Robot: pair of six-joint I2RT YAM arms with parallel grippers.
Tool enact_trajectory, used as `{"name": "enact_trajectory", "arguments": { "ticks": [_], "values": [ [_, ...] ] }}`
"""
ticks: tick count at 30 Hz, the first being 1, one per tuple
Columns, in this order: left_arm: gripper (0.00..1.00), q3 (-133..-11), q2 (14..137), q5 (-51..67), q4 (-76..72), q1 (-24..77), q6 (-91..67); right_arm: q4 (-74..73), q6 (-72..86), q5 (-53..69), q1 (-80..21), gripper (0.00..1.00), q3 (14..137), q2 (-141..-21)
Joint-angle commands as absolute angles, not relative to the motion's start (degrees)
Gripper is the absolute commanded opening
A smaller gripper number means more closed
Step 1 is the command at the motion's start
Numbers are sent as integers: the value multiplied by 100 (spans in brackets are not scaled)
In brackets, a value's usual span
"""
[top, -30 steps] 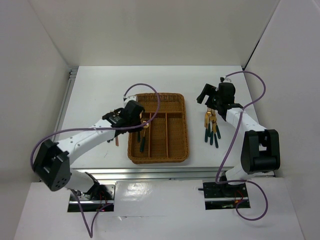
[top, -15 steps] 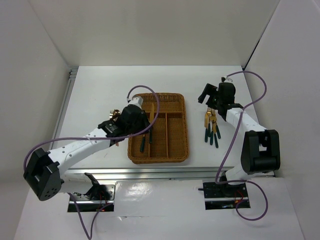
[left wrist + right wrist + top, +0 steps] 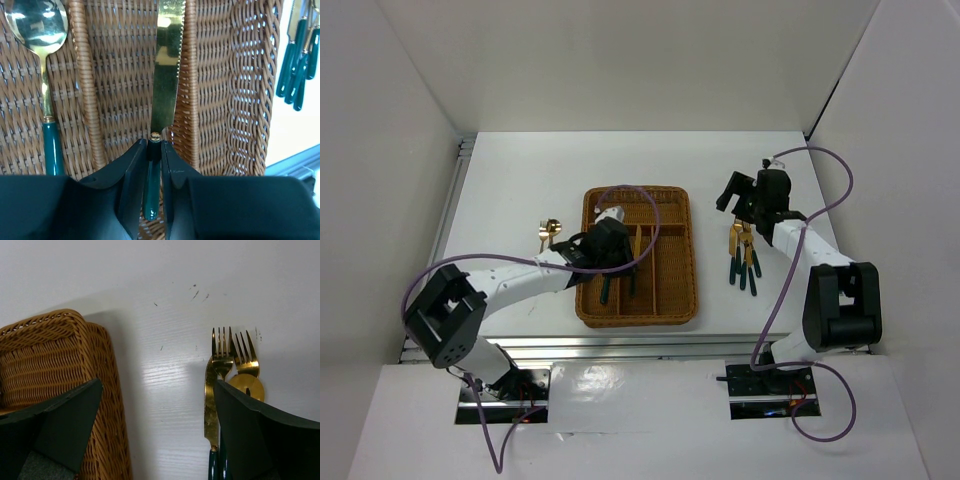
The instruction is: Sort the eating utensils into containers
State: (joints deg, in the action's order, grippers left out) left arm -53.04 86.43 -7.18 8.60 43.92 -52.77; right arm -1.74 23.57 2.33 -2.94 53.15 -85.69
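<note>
Knife (image 3: 165,75): we are pinching its handle in the left gripper (image 3: 154,146), blade pointing far, lengthwise along a tray (image 3: 240,100) slot. Right gripper (image 3: 157,427): we are holding it wide open, empty.

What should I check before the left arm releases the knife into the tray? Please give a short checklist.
1. Left gripper holds the knife by its green handle: ok.
2. Blade runs along a long slot of the tray: ok.
3. Knife touches the slot floor: cannot tell.
4. Spoon lies in the neighbouring slot, apart from the knife: ok.
5. Right gripper is open, outside the tray: ok.
</note>
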Motion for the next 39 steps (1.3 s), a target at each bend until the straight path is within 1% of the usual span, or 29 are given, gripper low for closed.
{"name": "enact_trajectory", "arguments": {
  "ticks": [1,6,10,12,15,19,20,23,24,26,28,29,33,35,39],
  "values": [
    [32,-5695,8885,-774,737,4395,-5221,-44,2391,220,-272,100,5265,-8297],
    [33,-5862,9078,-712,748,4447,-5098,-44,2391,272,-272,100,5265,-8297],
    [42,-5862,9079,-773,861,4447,-5098,-44,2391,272,-272,100,5265,-8297],
    [43,-5862,9079,-826,861,4447,-5036,-44,2391,272,-272,100,5265,-8297],
    [49,-5915,8974,-888,914,4447,-4967,-44,2391,272,-272,100,5265,-8297],
    [61,-6405,8781,-1010,1256,4447,-4423,-97,2391,325,-272,100,5212,-8192],
    [66,-6503,8728,-1011,1335,4447,-4299,-97,2391,325,-272,100,5160,-8191],
    [73,-6636,8421,-1204,1458,4447,-3833,-237,2504,325,-272,100,5090,-8078],
    [76,-6636,8316,-1204,1459,4386,-3754,-237,2505,325,-272,100,5089,-8077],
    [77,-6566,8060,-1152,1407,4184,-3551,-377,2557,325,-272,97,4975,-7963],
    [80,-6460,7928,-1082,1406,3948,-3499,-439,2558,325,-272,97,4975,-7963],
    [80,-6347,7876,-1011,1406,3659,-3498,-439,2558,325,-272,94,4975,-7911],
    [80,-5881,7542,-730,1608,2762,-3445,-439,2558,456,-272,92,4922,-7910],
    [80,-5557,7401,-852,1608,2271,-3445,-369,2558,457,-272,92,4922,-7910],
    [79,-5047,7172,-1222,1574,1627,-3445,-255,2558,605,-272,92,5132,-8111]
  ]
}}
